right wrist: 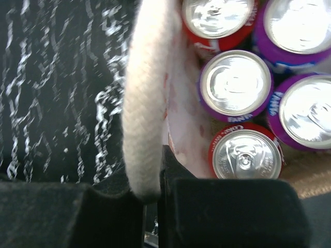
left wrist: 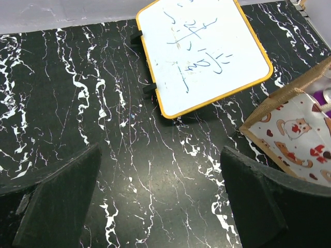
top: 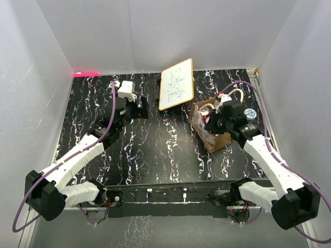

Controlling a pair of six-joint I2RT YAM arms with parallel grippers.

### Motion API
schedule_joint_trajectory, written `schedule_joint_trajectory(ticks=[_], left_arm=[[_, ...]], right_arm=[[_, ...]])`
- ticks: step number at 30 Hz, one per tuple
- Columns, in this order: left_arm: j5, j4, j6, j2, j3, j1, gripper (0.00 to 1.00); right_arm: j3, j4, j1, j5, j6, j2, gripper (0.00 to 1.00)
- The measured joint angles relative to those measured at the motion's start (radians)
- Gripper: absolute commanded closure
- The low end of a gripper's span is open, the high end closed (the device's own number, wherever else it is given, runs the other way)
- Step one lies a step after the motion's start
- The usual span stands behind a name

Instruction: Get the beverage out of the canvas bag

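The canvas bag (top: 211,129) stands on the black, white-veined desk (top: 155,150) right of the middle, about halfway between the near and far edges, its mouth open upward. The side seen in the left wrist view is pale and printed with cats and red hearts, with a tan border at the top edge.

The right gripper (top: 213,123) hangs over the bag's mouth. In its own wrist view the two dark fingers (right wrist: 232,212) are drawn close together and pinch a whitish, rope-like loop handle (right wrist: 142,129), which rises from the narrow slot between them and runs up out of the picture. Just beside that handle, inside the bag, the tops of five cans (right wrist: 235,82) stand upright and packed against one another: two red, three purple, all with their silver lids and pull tabs facing up. The fingers touch none of them. A second handle (top: 237,93) arcs free above the bag's far side.

The left gripper (left wrist: 163,206) sits well above the desk near the far edge, left of the middle, with its fingers (left wrist: 57,201) spread wide and only bare desk between them; it holds nothing.

A yellow-framed whiteboard (top: 176,83) with blue scribbles sits at the middle of the far edge, between the left gripper and the bag and apart from both.
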Motion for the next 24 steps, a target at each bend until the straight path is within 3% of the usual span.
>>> schedule_joint_trajectory(ticks=[9, 18, 21, 24], left_arm=[[-0.033, -0.005, -0.003, 0.003, 0.0, 0.0, 0.03], [-0.076, -0.014, -0.002, 0.05, 0.001, 0.0, 0.03], [-0.109, -0.008, 0.002, 0.041, -0.001, -0.001, 0.03], [-0.138, 0.005, 0.006, 0.023, -0.009, -0.001, 0.03]], right_arm=[[-0.113, 0.079, 0.278, -0.045, 0.117, -0.099, 0.9], [-0.121, 0.318, 0.55, -0.009, 0.214, 0.056, 0.88], [-0.089, 0.372, 0.614, 0.022, 0.226, 0.128, 0.85], [-0.062, 0.407, 0.654, 0.032, 0.236, 0.175, 0.69]])
